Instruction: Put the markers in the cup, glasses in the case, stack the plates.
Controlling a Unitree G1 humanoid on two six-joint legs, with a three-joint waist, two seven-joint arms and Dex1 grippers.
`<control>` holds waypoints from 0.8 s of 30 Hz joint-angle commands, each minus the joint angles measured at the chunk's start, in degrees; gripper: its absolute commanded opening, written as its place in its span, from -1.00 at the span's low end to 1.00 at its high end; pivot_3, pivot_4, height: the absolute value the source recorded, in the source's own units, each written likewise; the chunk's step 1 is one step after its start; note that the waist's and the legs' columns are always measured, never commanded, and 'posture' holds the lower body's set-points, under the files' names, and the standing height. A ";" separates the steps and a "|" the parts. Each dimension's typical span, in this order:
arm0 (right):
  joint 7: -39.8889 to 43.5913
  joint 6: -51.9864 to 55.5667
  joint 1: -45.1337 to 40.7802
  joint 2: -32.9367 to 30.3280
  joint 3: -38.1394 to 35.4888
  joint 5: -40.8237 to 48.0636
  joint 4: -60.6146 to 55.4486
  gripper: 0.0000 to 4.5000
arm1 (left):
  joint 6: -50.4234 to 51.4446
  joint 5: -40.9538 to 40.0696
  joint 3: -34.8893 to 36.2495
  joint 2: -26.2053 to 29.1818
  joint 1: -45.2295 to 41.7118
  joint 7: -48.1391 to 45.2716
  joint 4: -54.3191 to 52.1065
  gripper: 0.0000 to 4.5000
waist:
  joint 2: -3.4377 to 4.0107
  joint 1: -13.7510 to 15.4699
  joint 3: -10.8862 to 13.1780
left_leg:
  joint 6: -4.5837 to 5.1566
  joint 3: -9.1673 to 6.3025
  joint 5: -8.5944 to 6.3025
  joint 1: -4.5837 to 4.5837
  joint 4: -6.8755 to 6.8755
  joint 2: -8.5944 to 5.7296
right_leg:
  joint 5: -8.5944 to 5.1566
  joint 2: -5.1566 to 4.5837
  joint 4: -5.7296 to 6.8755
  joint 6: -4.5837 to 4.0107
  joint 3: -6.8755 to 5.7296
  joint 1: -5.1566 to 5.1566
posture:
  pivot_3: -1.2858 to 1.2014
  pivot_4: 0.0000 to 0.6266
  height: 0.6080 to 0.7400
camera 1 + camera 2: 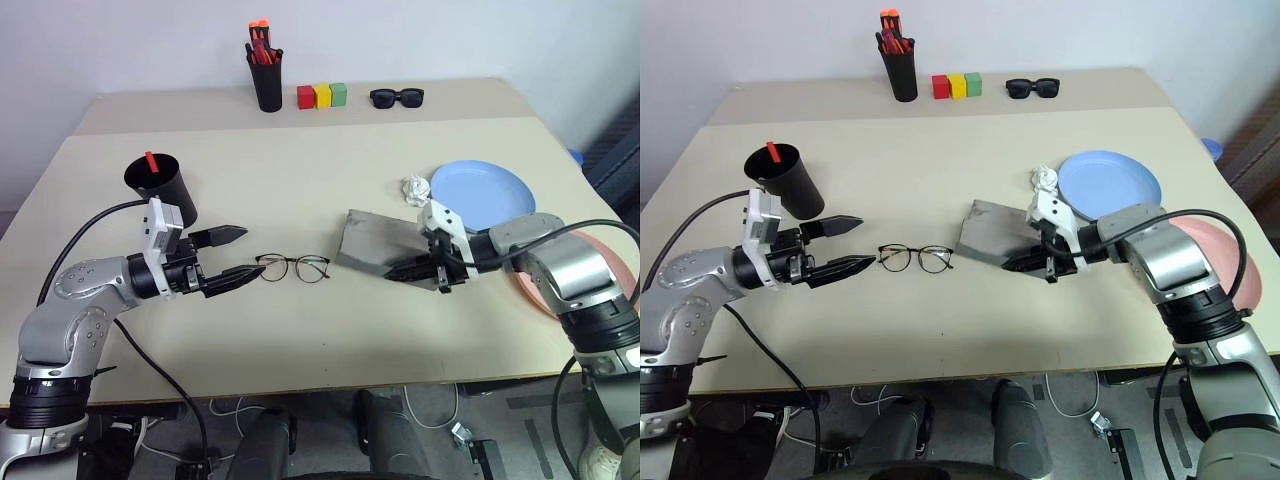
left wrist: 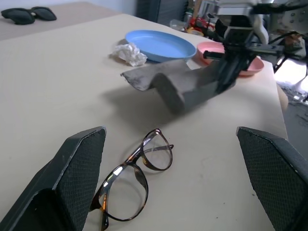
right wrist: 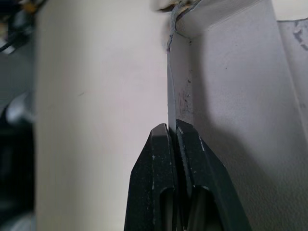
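We see the glasses [image 1: 293, 267] on the counter just ahead of the left gripper [image 1: 238, 254], jaws released, frame lengthwise to them; right gripper [image 1: 392, 271] jaws clenched on the case [image 1: 368, 239] flap, farther off.

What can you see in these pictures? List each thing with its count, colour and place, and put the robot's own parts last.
Table: one, beige, under everything.
Cup: one, black, left side, red-topped marker standing in it.
Glasses: one pair, thin dark frame, table centre.
Case: one, grey, right of the glasses.
Crumpled paper: one, white, beside the blue plate.
Plates: one light blue, one pink, right side.
Pen pot: one, black, far edge, holds orange-capped markers.
Blocks: three, red, yellow, green, far edge.
Sunglasses: one, black, far edge.
Left pincer: open, by the glasses.
Right pincer: shut on the case edge.
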 commanded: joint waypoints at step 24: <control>-0.01 -10.95 -0.91 8.33 3.90 -9.21 2.74 -0.98 | -0.06 -0.49 -0.18 0.64 -1.14 0.44 -1.39 1.00 | -0.01 0.19 0.00 | -0.01 -0.01 0.00 0.00 0.01 0.00 | 0.00 -0.01 0.00 -0.01 0.00 0.00 | 0.03 -0.52 1.00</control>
